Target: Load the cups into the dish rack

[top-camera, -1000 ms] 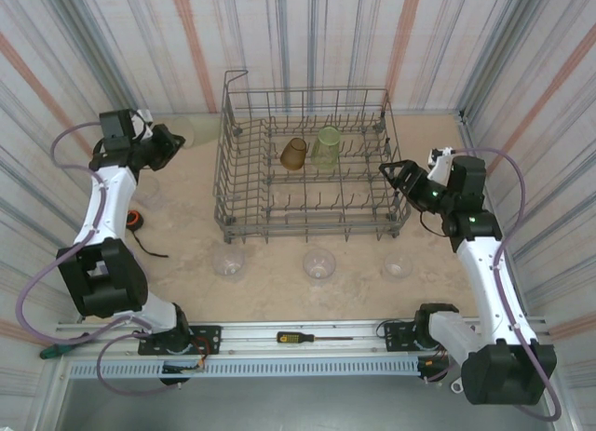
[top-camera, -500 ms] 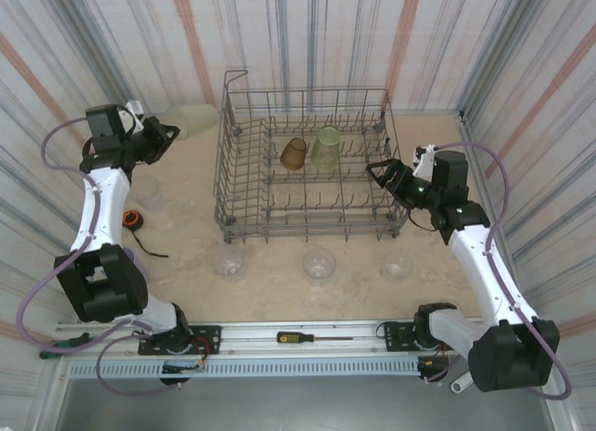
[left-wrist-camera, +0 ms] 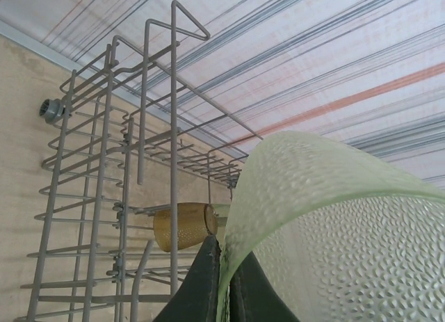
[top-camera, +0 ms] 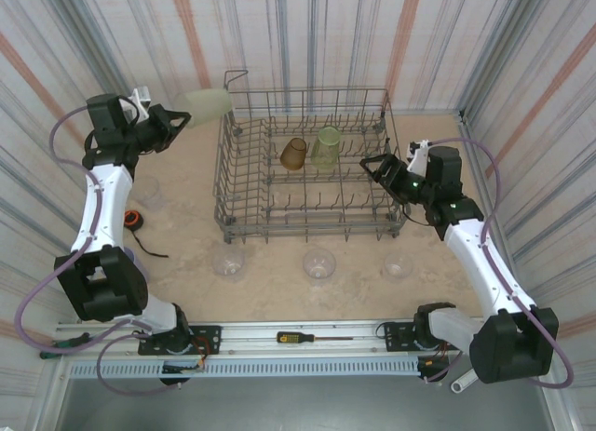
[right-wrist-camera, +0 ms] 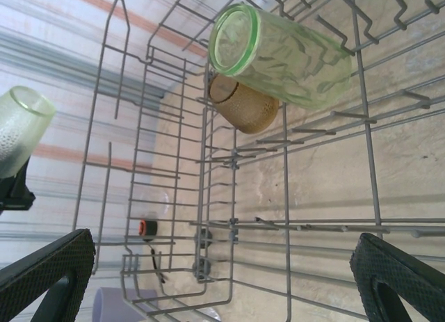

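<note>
1. Striped wall panels close in a sandy tabletop (top-camera: 177, 217), with the grey wire dish rack (top-camera: 312, 175) standing at its far middle.
2. Left fingers (left-wrist-camera: 205, 284) are pinched shut on the rim of a pale frosted cup (top-camera: 207, 103). They hold it in the air on its side, just outside the rack's far left corner and beside the tall wire loop there.
3. Right fingers (right-wrist-camera: 400, 277) are spread as wide as they go and hold nothing. They hang at the rack's right wall, pointing in over the tines.
4. Inside the rack, an amber cup (top-camera: 293, 153) and a green cup (top-camera: 326, 146) lie tipped side by side in the far row. From the right wrist they appear to touch.
5. Three clear cups (top-camera: 319, 262) stand in a row on the tabletop just in front of the rack, well apart from one another.
6. A lavender cup (right-wrist-camera: 118, 302) stands on the tabletop beyond the rack's left side.
7. A small orange round object (top-camera: 134, 218) lies near the left arm, and a screwdriver (top-camera: 298, 338) rests on the rail at the near edge.
</note>
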Controlling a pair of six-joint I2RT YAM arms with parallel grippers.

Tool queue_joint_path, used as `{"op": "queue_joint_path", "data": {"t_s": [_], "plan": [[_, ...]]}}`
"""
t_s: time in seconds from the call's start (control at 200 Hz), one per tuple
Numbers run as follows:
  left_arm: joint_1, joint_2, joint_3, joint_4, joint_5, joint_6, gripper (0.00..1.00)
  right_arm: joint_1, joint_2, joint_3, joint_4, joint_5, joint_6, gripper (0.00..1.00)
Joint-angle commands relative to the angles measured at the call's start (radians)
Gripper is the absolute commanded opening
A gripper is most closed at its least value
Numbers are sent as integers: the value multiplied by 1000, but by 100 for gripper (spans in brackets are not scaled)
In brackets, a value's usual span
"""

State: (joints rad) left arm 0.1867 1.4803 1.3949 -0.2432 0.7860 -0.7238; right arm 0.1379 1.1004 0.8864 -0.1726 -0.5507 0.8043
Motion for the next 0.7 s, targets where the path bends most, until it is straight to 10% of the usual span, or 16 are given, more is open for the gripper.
{"op": "queue_joint_path", "data": {"t_s": [0.0,0.696], "plan": [[-22,-17,30,54,42,-33,0,17,12,27,34,-6,20,99],[-289,101,-31,345,97,-142,0,60,91,0,337,-135,81,99]]}}
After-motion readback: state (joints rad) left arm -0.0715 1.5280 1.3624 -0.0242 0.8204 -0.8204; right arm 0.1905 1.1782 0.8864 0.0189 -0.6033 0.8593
